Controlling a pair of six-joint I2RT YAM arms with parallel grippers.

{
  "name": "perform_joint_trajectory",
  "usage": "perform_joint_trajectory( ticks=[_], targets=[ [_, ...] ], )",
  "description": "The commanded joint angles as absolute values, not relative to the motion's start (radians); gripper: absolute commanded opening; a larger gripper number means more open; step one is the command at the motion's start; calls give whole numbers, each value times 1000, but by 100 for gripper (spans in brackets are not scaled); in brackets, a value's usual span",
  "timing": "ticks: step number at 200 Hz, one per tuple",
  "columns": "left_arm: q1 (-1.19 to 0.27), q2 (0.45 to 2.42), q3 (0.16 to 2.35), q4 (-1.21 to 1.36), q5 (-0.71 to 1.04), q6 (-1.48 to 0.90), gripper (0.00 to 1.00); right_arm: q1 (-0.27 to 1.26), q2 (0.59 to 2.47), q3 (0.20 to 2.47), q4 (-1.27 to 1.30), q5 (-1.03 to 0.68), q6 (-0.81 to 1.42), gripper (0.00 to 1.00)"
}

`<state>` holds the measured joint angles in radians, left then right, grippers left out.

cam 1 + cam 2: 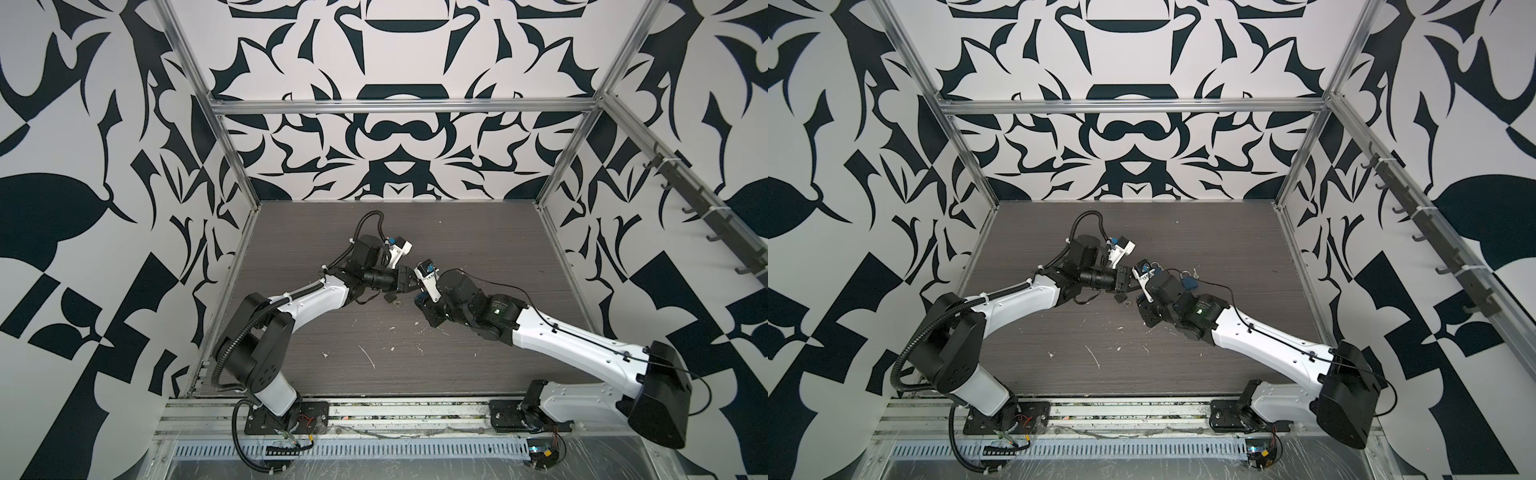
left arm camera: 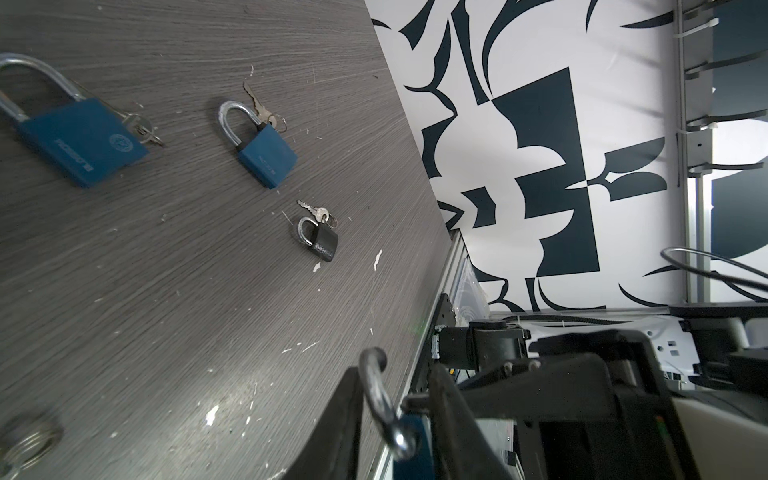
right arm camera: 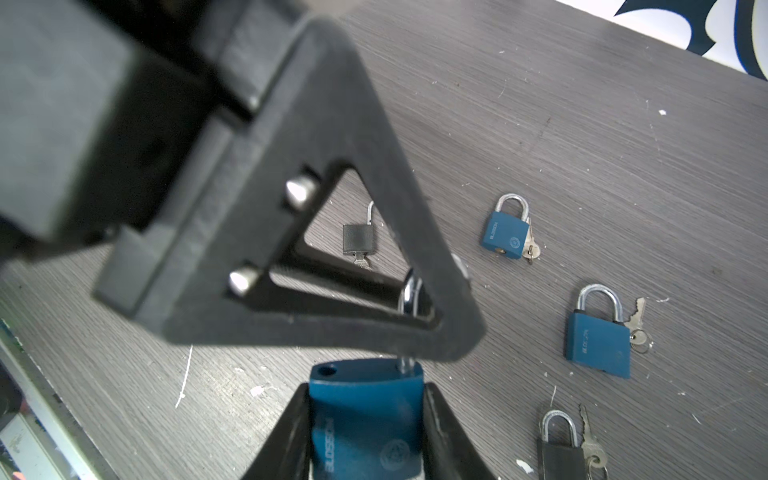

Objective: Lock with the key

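In the right wrist view my right gripper is shut on the body of a blue padlock. The padlock's empty shackle hole faces the camera. Its steel shackle stands swung open between the fingers of my left gripper. One finger touches the shackle and a gap shows at the other. In both top views the two grippers meet over the middle of the table. A blurred key ring lies on the table below them; no key shows in the held lock.
Other padlocks lie on the grey table with keys beside them: two blue ones, a black one and a small black one. Patterned walls and metal rails enclose the table.
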<state>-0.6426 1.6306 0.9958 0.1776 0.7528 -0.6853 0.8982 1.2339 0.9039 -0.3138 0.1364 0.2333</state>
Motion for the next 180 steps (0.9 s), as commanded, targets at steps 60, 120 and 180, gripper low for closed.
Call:
perform_joint_trajectory(
  ticks=[60,120,180],
  targets=[
    [-655,1661,1030,214,780,-699,0,902,1227,962,-258,142,238,0],
    [-634,1651,984,318,719,-810,0,837,1209,921,-201,40,347,49],
    [-567,1671,931,582,673,-1000,0,741,1088,806,-107,-71,418,55]
  ],
)
